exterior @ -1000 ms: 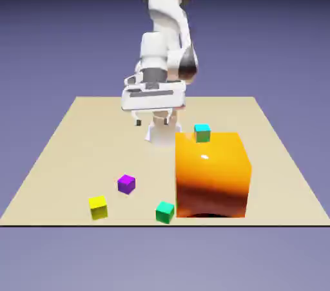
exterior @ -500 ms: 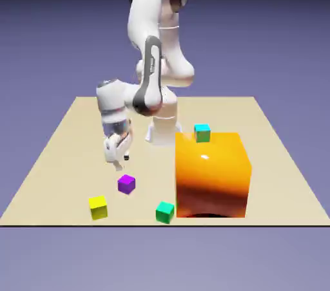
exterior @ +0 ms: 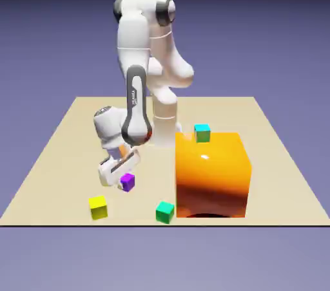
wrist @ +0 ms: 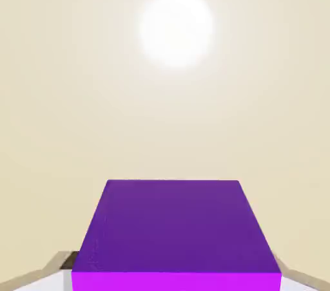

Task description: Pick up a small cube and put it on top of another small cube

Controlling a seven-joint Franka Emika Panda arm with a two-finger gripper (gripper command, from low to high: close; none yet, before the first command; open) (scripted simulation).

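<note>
You have four small cubes in the exterior view: one purple point(exterior: 127, 182), one yellow point(exterior: 98, 207), one green point(exterior: 165, 212), one cyan point(exterior: 202, 133). The cyan cube sits on one large orange block point(exterior: 211, 177); the other three are at table point(exterior: 71, 141) level. Your one hand point(exterior: 120, 167) is clamped on the purple cube. The hand view shows you only the purple cube, large, plus a bright glare spot point(wrist: 176, 28) unseen in the exterior view.

A plain blue-violet backdrop point(exterior: 271, 38) is darkened to black along its top; a pale tan tabletop point(exterior: 77, 129) is lit by a round, white glare point(wrist: 176, 28).
</note>
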